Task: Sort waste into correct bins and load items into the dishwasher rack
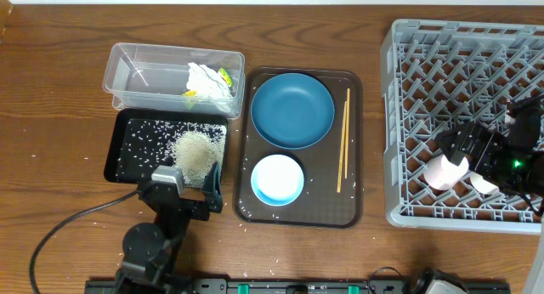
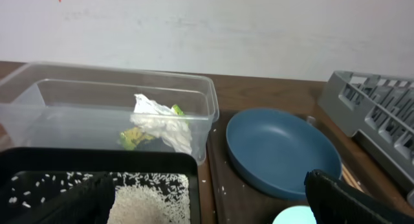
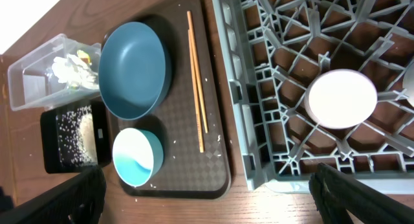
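Left fingers (image 2: 81, 199) apart, high over black tray (image 2: 97, 160)

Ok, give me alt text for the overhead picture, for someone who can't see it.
A brown tray mid-table holds a blue bowl, a white bowl and chopsticks. To its left sit a clear tub with tissue and a black tray of rice; a grey rack stands at right.
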`<state>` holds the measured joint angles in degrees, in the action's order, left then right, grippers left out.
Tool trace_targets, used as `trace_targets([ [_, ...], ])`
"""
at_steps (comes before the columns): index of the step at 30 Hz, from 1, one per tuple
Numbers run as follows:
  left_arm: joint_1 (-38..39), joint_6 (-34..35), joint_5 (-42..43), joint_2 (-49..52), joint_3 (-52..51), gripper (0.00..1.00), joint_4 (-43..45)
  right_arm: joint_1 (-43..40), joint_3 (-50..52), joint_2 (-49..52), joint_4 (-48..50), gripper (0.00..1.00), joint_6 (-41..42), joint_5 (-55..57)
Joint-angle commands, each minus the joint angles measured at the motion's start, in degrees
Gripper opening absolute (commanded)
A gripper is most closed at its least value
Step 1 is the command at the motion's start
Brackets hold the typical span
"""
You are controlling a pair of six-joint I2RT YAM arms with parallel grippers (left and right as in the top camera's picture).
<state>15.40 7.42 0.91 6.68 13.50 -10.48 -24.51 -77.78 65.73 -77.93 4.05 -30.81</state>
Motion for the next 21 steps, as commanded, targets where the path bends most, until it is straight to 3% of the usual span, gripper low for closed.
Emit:
trace_targets([
  [1,-0.39,-0.76,0.17,-4.74,-3.34,0.96,0.5,0.33,-0.15,-0.24,0.13,0.99,-0.74,-0.02],
  [10,-0.39,-0.68,0.24,-6.58,-13.33,0.96,6.78,0.33,-0.15,-0.24,0.13,0.99,-0.72,-0.02],
  [21,-0.33,-0.52,0.0,-6.45,-13.27,0.96,6.67,0.33,-0.15,-0.24,0.13,0.99,-0.72,-0.02],
])
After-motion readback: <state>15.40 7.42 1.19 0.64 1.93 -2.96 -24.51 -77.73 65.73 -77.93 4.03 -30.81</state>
